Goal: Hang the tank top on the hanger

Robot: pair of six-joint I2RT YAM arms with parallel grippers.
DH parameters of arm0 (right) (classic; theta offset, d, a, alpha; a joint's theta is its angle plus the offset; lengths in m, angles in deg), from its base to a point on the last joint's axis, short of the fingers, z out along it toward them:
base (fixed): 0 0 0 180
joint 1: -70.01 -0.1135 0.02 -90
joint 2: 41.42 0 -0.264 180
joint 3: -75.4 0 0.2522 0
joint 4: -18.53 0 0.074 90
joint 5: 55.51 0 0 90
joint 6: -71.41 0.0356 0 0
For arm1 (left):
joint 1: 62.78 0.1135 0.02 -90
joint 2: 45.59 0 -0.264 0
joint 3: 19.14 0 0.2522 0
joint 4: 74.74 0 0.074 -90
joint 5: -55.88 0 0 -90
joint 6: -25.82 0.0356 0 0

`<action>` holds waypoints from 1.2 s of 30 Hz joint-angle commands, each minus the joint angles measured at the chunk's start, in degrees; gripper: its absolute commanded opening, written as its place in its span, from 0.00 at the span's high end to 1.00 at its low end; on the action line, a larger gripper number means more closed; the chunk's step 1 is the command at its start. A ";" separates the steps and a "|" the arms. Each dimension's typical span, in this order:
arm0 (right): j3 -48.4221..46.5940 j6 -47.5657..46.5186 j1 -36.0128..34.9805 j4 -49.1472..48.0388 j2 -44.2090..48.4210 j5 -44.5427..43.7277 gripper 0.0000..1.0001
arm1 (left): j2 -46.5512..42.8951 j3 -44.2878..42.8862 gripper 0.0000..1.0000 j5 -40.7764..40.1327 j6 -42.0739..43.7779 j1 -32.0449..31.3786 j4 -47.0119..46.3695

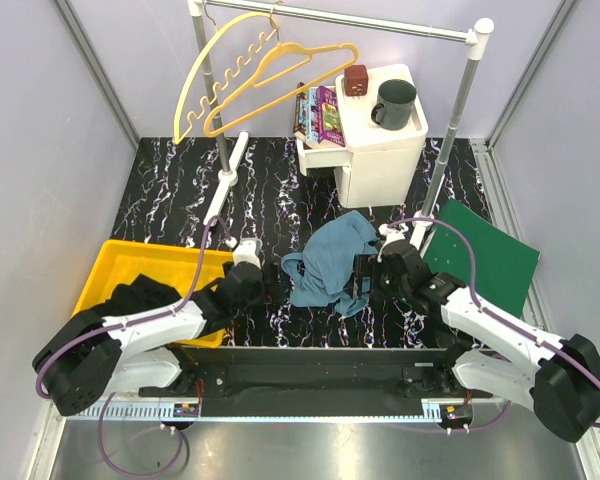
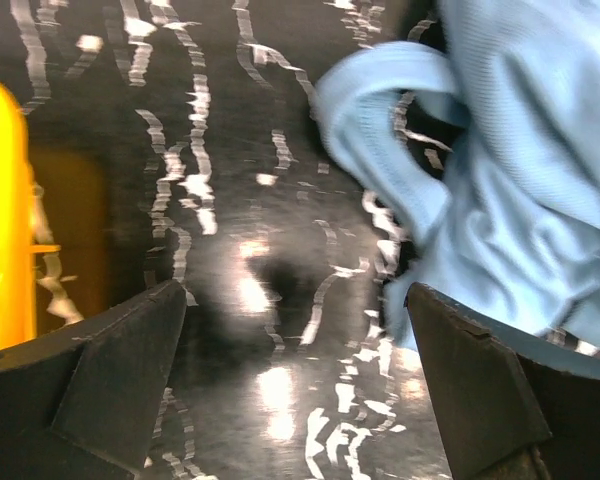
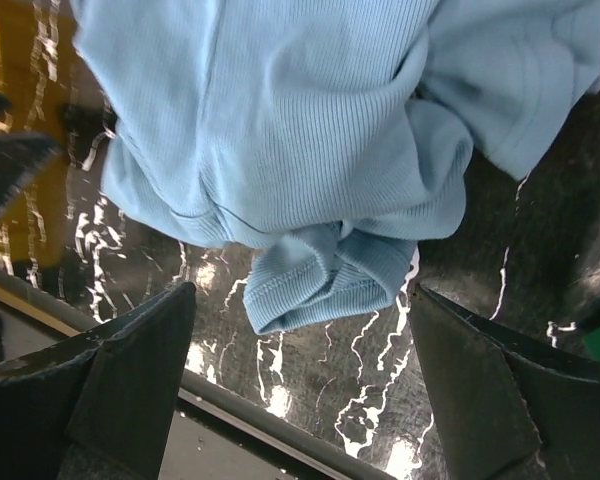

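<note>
At the bottom of the top view, a black rail and a strip of brushed metal are seen along the near edge. Just above, at lower left, a yellow plastic bin (image 1: 110, 262) is set with a crumpled black cloth (image 1: 145, 295) spilling over its near side. A flat dark green board (image 1: 490, 255) is laid at mid right. The teal-blue ribbed tank top (image 1: 335, 262) is bunched at the centre of the black, white-veined marbled surface (image 1: 280, 190), between the two grippers. Farther up, a white rounded cabinet (image 1: 380, 145) is found carrying a dark mug (image 1: 395, 103) and a small brown box (image 1: 356, 80), with colourful books (image 1: 320, 112) in its side. At the top, the thin orange-yellow triangular hanger (image 1: 320, 48) is hung from a white-posted metal rail (image 1: 350, 22), beside a paler yellow arched hanger with a wavy edge (image 1: 188, 88). Pale lilac walls enclose the space. The left gripper (image 1: 265, 290) is stretched low from lower left, released, just left of the shirt; the right gripper (image 1: 358, 280) is reached in from lower right, its fingers spread and empty at the garment's right edge.
</note>
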 commanded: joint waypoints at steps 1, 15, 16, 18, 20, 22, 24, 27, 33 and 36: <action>0.37 1.97 -2.33 -0.12 -2.80 -1.23 0.06 | -0.48 -4.36 0.01 -8.63 2.90 0.14 4.66; -1.83 1.89 -4.27 -6.01 -11.77 -0.26 0.55 | 16.02 -7.00 0.08 9.73 2.92 -4.87 -18.35; -1.83 1.71 -4.27 -6.18 -11.86 -0.43 0.60 | 17.09 -7.00 0.11 11.48 2.56 -4.96 -19.41; -2.09 1.27 -4.27 -5.84 -11.42 -1.05 0.77 | 19.46 -7.09 0.25 12.72 1.60 -4.96 -21.87; -2.35 1.01 -4.27 -5.13 -10.37 -2.19 0.92 | 20.52 -7.00 0.41 14.04 0.98 -4.96 -24.06; -3.06 0.22 -4.27 -3.65 -8.97 -4.02 0.99 | 20.44 -6.91 0.76 15.00 0.27 -4.87 -25.13; -5.07 -1.53 -4.27 -1.98 -7.82 -5.70 1.00 | 17.39 -8.05 0.98 14.92 0.88 -4.87 -23.47; -9.90 -4.78 -4.27 3.99 -5.45 -10.27 1.00 | 9.41 -12.51 0.99 13.43 2.72 -4.87 -13.73; -18.26 -9.27 -4.27 14.90 2.72 -19.41 1.00 | -7.99 -18.95 0.92 12.20 4.67 -4.78 4.75; -20.46 -10.07 -4.18 16.67 6.76 -21.62 1.00 | -15.21 -17.38 0.92 12.54 3.44 -4.26 6.16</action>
